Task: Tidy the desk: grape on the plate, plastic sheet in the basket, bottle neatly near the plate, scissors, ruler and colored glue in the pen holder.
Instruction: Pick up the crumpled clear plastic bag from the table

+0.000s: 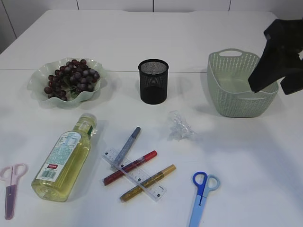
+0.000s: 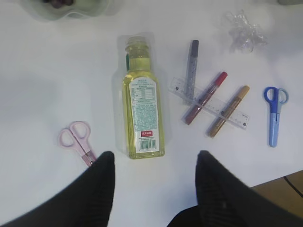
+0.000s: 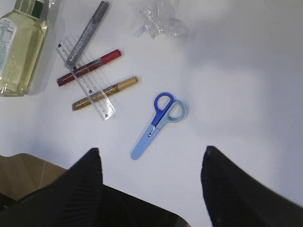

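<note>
Pink scissors (image 1: pixel 11 187) and blue scissors (image 1: pixel 201 193) lie at the near edge of the white worktop (image 1: pixel 246 161), far left and right. Between them the bottle (image 1: pixel 65 158) of yellow liquid lies on its side, cap toward the plate; its label print is too small for me to read. Beside it, three glue pens (image 1: pixel 137 168) cross the clear ruler (image 1: pixel 135 173). Further back sits the crumpled plastic sheet (image 1: pixel 180 126). Beyond stand the mesh pen holder (image 1: pixel 153 81), the basket (image 1: pixel 239 85) and the plate (image 1: pixel 67 80) already carrying grapes (image 1: pixel 72 75). My left end effector (image 2: pixel 154 184) hangs above the bottle, fingers parted, gripping nothing. My right end effector (image 3: pixel 151 182) hovers parted wide over the blue scissors, empty.
</note>
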Controlling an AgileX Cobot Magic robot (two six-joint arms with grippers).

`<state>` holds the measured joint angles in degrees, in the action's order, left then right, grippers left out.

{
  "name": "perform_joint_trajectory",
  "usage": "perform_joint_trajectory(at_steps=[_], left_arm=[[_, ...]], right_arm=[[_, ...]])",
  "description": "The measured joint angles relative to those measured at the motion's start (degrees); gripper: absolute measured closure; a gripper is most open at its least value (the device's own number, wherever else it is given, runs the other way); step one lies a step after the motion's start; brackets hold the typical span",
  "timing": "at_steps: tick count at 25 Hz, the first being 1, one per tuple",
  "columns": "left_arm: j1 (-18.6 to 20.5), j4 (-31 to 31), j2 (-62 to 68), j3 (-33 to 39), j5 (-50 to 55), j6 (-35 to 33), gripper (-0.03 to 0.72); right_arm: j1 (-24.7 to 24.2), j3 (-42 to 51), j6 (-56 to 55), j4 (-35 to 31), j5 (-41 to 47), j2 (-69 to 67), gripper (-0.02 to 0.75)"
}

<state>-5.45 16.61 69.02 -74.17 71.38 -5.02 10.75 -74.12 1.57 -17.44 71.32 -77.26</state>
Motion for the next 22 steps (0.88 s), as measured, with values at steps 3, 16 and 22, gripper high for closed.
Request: perform_joint_trajectory(at_steps=[3, 16, 22], left_arm=[[0.0, 0.0, -1.81, 0.0, 0.0, 0.56, 0.284], [0.0, 0.0, -7.55, 0.11, 0.4, 2.87, 0.284], [0.0, 0.0, -8.07, 0.11, 0.5, 4.48, 0.284]], right_arm=[[1.0, 0.0, 0.23, 1.08, -1.32, -1.05, 0.226], [14.16, -14.69, -5.03, 16.29, -1.76, -24.57, 0.226], [14.16, -20.55, -5.03, 16.77, -1.97, -33.31, 0.227]])
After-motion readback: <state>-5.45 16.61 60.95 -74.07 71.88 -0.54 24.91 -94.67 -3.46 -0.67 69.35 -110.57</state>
